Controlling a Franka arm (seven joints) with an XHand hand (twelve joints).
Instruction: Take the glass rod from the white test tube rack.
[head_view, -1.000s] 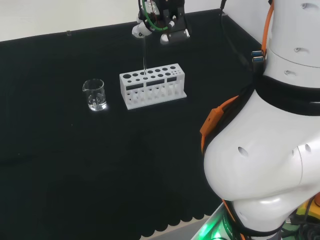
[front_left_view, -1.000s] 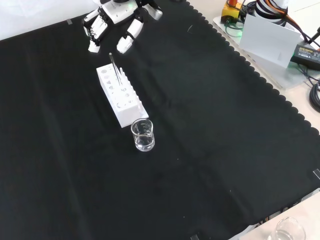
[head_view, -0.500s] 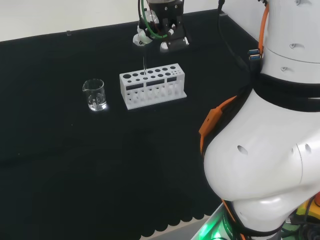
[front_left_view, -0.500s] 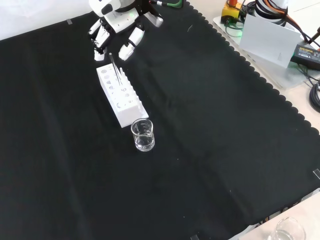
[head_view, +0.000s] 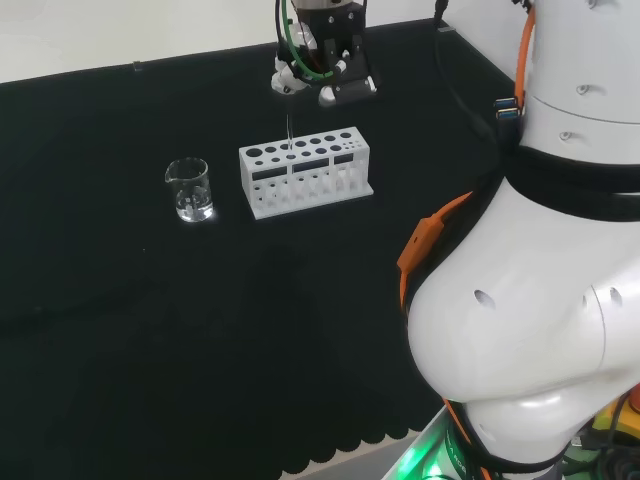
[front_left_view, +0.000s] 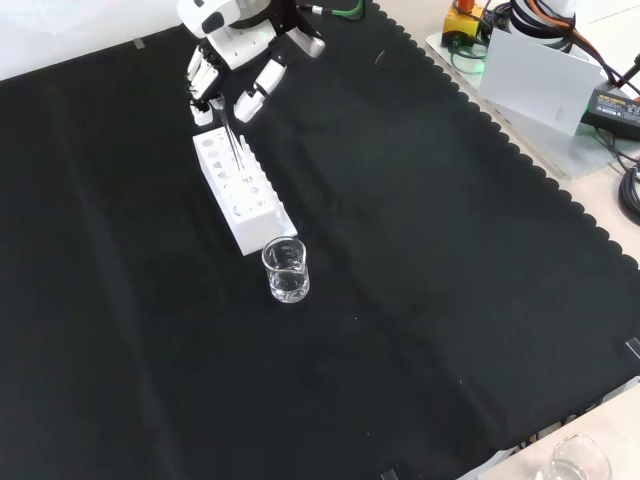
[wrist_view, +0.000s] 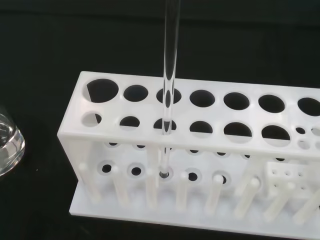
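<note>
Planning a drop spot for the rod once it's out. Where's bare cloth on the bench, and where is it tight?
In the front view, bare cloth spreads right of the white test tube rack and below the beaker. Another free patch lies left of the rack. Tight: the robot hand over the glass rod, and beaker close against the rack's end.

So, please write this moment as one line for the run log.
phase: approach | hand: open, around rod top, not gripping | glass rod: upright in rack hole | rack: on cloth | beaker: beside rack
</note>
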